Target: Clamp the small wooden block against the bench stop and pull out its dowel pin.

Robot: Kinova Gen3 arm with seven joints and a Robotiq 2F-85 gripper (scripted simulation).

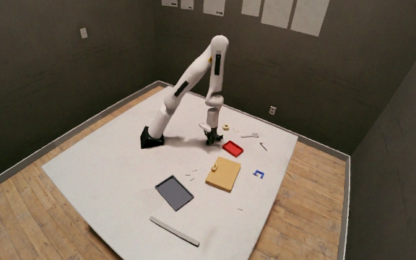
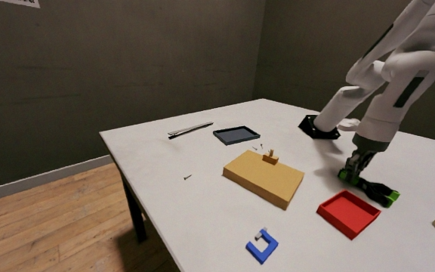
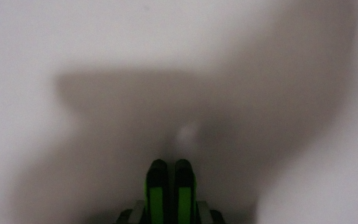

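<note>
My gripper points down low over the table, beyond the red tray from the board. It is shut on a black and green spring clamp, which sticks out sideways; its two green-striped arms are close together in the wrist view. The small wooden block sits at an edge of the tan bench board, with the dowel pin standing up from it. The stop cannot be told apart from the block, and any gap between them is too small to see.
A red tray lies between gripper and board. A blue C-shaped piece, a dark tray, a long grey bar, a tape ring, a grey tool and several screws lie around.
</note>
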